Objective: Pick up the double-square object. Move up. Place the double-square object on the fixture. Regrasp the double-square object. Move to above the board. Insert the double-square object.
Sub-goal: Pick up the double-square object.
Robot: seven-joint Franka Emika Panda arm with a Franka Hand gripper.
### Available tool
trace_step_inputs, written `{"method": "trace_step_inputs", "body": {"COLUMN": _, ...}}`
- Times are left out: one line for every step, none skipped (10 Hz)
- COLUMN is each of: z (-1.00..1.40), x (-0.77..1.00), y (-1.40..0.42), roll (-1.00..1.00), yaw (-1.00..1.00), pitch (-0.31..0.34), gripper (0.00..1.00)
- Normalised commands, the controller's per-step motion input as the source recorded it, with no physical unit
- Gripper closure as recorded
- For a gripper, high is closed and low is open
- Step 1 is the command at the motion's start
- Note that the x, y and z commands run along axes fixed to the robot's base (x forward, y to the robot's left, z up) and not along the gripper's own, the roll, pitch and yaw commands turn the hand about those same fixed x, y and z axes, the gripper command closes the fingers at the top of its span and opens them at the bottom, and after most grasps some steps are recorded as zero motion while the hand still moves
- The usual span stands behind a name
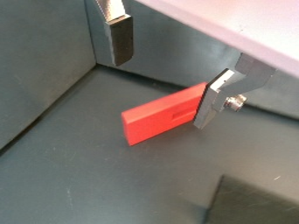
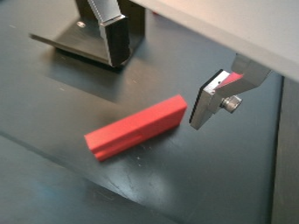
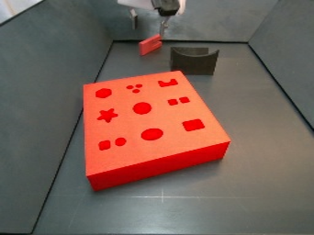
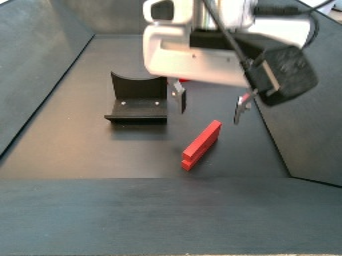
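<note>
In a side view the fixture (image 4: 138,100) sits on the dark floor, so let it be the landmark. It is a small dark block with a U-shaped dip in its top. Going from left to right, the fixture comes first. Next comes one silver finger (image 4: 178,97) of the gripper (image 4: 210,103), hanging just past the fixture's right edge. Then comes the double-square object (image 4: 202,144), right of the fixture and nearer the camera than it. Last comes the other finger, further right again.

The gripper is spread wide, with nothing squeezed between its fingers. In both wrist views one end of the small red block (image 1: 163,115) looks close to the pad of one finger (image 1: 218,102), but the block touches neither finger (image 1: 117,39). The block lies flat on the floor, below the fingers.

The block's long side (image 2: 138,128) runs slantwise, steeply across the line from one finger to the other. I think that matters most for the pick-up. The gripper (image 2: 163,72) hangs just over the block. It would likely need to turn only a little to pinch the block by its long sides.

The board (image 3: 149,125) is the big red slab, right next to the fixture (image 3: 194,58).
</note>
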Motion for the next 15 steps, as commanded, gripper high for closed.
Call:
{"method": "trace_step_inputs", "body": {"z": -1.00, "x": -0.07, "y": 0.00, "roll": 0.00, "yaw": -0.39, "pitch": -0.017, "gripper": 0.00}}
{"method": "trace_step_inputs", "body": {"z": -1.00, "x": -0.03, "y": 0.00, "roll": 0.00, "yaw": -0.40, "pitch": -0.039, "gripper": 0.00}}
{"method": "trace_step_inputs", "body": {"z": -1.00, "x": -0.02, "y": 0.00, "roll": 0.00, "yaw": -0.38, "pitch": -0.034, "gripper": 0.00}}
{"method": "trace_step_inputs", "body": {"z": -1.00, "x": 0.00, "y": 0.00, "roll": 0.02, "yaw": -0.38, "pitch": -0.013, "gripper": 0.00}}
{"method": "trace_step_inputs", "body": {"z": -1.00, "x": 0.00, "y": 0.00, "roll": 0.04, "yaw": -0.33, "pitch": -0.001, "gripper": 0.00}}
{"method": "trace_step_inputs", "body": {"z": -0.68, "x": 0.00, "y": 0.03, "roll": -0.01, "yaw": -0.26, "pitch": -0.186, "gripper": 0.00}}
{"method": "trace_step_inputs", "body": {"z": 0.00, "x": -0.17, "y": 0.03, "roll": -0.02, "yaw": 0.00, "pitch": -0.170, "gripper": 0.00}}
{"method": "trace_step_inputs", "body": {"z": 0.00, "x": -0.01, "y": 0.00, "roll": 0.00, "yaw": 0.00, "pitch": -0.026, "gripper": 0.00}}
{"method": "trace_step_inputs", "body": {"z": 0.00, "x": -0.01, "y": 0.00, "roll": 0.00, "yaw": 0.00, "pitch": -0.027, "gripper": 0.00}}
{"method": "trace_step_inputs", "body": {"z": 0.00, "x": 0.00, "y": 0.00, "roll": 0.00, "yaw": 0.00, "pitch": 0.000, "gripper": 1.00}}
{"method": "trace_step_inputs", "body": {"z": 0.00, "x": 0.00, "y": 0.00, "roll": 0.00, "yaw": 0.00, "pitch": 0.000, "gripper": 1.00}}
{"method": "trace_step_inputs", "body": {"z": 0.00, "x": 0.00, "y": 0.00, "roll": 0.00, "yaw": 0.00, "pitch": 0.000, "gripper": 1.00}}
{"method": "trace_step_inputs", "body": {"z": 0.00, "x": 0.00, "y": 0.00, "roll": 0.00, "yaw": 0.00, "pitch": 0.000, "gripper": 1.00}}
{"method": "trace_step_inputs", "body": {"z": 0.00, "x": 0.00, "y": 0.00, "roll": 0.00, "yaw": 0.00, "pitch": 0.000, "gripper": 1.00}}
{"method": "trace_step_inputs", "body": {"z": 0.00, "x": 0.00, "y": 0.00, "roll": 0.00, "yaw": 0.00, "pitch": 0.000, "gripper": 1.00}}
